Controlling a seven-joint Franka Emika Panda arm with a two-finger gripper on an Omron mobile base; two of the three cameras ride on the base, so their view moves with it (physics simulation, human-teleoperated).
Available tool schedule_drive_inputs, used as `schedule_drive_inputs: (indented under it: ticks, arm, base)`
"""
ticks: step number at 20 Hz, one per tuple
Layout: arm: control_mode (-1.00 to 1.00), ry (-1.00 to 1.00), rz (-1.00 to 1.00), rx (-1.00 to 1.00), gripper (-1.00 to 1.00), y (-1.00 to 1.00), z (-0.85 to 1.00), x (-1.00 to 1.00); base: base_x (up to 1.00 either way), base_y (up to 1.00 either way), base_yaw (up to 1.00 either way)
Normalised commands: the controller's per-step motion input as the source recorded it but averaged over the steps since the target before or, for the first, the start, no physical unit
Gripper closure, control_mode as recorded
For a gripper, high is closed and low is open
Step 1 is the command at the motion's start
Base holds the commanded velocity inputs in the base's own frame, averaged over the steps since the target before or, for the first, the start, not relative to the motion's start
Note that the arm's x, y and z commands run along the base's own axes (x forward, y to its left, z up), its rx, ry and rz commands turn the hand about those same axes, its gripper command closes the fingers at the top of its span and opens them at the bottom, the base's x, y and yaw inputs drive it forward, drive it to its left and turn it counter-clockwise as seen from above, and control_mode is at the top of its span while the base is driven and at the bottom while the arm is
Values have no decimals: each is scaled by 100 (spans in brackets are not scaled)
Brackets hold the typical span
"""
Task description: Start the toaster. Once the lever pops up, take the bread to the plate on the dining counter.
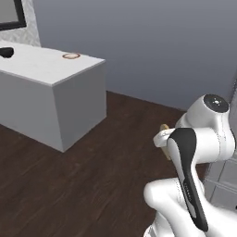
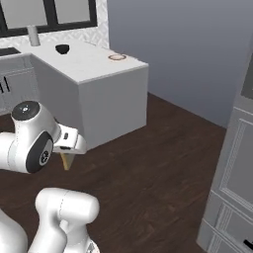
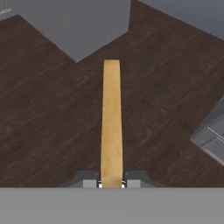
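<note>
In the hand view my gripper point(image 3: 111, 183) is shut on the bread point(image 3: 111, 122), seen edge-on as a long tan-golden strip over the dark wood floor. From the base views the bread point(image 2: 66, 160) hangs below the hand as a small tan piece point(image 1: 164, 127). The plate point(image 1: 71, 56) with its red-orange rim sits near the corner of the dining counter point(image 1: 41, 69), well ahead and to the left of the hand. The right base view also has the plate point(image 2: 116, 57) on the dining counter point(image 2: 94, 74). The toaster is out of view.
A dark round bowl point(image 2: 62, 48) rests further back on the counter, also at the far left point(image 1: 6, 52). Grey panelled cabinets point(image 2: 232, 173) stand to the right. Dark wood floor point(image 1: 69, 185) lies open between me and the counter, with a grey wall behind.
</note>
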Motion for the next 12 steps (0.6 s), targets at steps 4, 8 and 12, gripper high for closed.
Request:
schedule_drive_inputs:
  ticks: [4,8,12]
  arm:
    - [100,0,0,0,100,0,0,0]
    - [100,0,0,0,100,0,0,0]
    - [100,0,0,0,100,0,0,0]
  base:
    - [100,0,-24]
    - [100,0,-20]
    - [100,0,-18]
